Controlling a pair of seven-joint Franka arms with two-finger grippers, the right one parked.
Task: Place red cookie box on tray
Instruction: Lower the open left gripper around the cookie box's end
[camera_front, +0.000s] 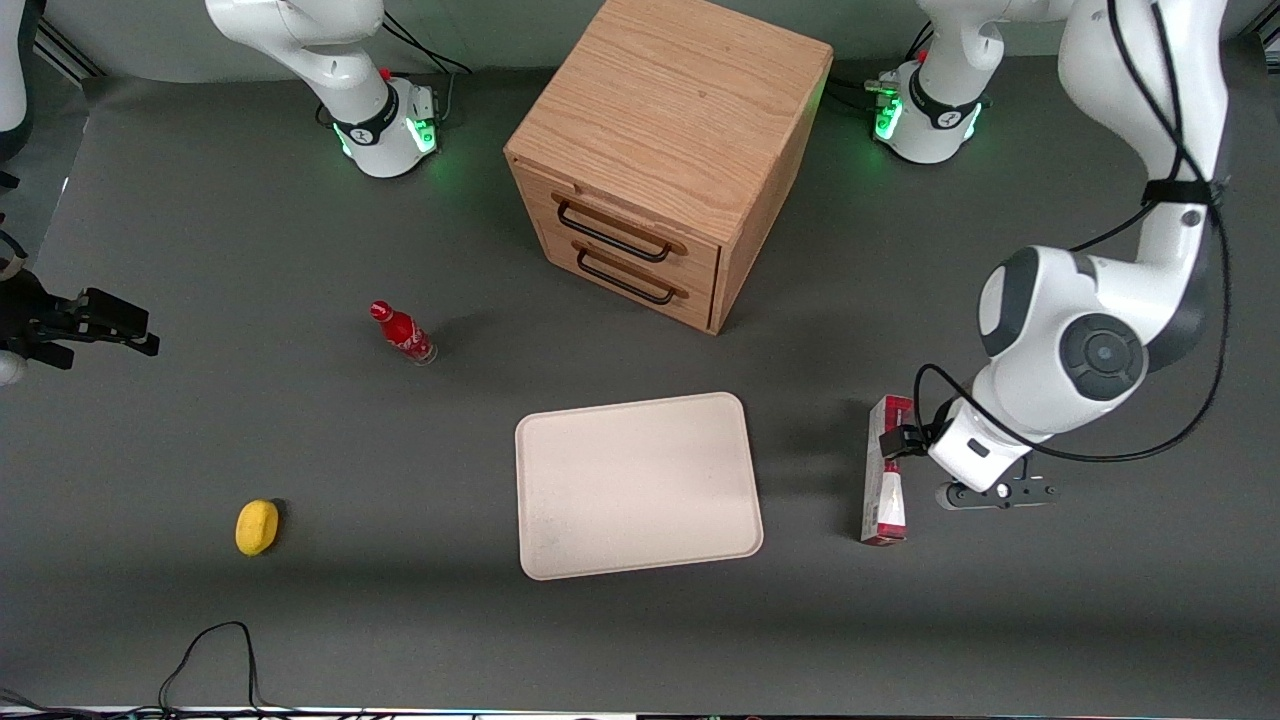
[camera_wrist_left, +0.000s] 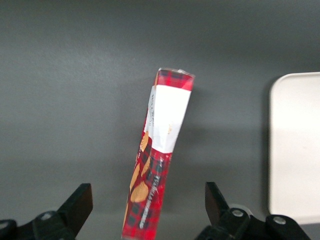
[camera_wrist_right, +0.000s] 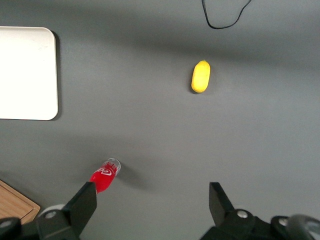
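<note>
Wrist view: red cookie box (camera_wrist_left: 156, 165) between end effector (camera_wrist_left: 148, 210) fingers

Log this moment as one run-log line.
hand: open, over long red cookie box | box: on table, beside flat cream-white tray | placement: pending

red cookie box (camera_front: 886, 487): long thin carton, red plaid with cookie pictures and a white panel, lying flat on the tabletop beside the tray, toward the working arm's end, apart from it.
tray (camera_front: 637, 484): flat cream-white rectangle, rounded corners, low rim, nothing on it.
gripper (camera_wrist_left: 145, 210): well above the box, fingers spread to either side of it.
</note>
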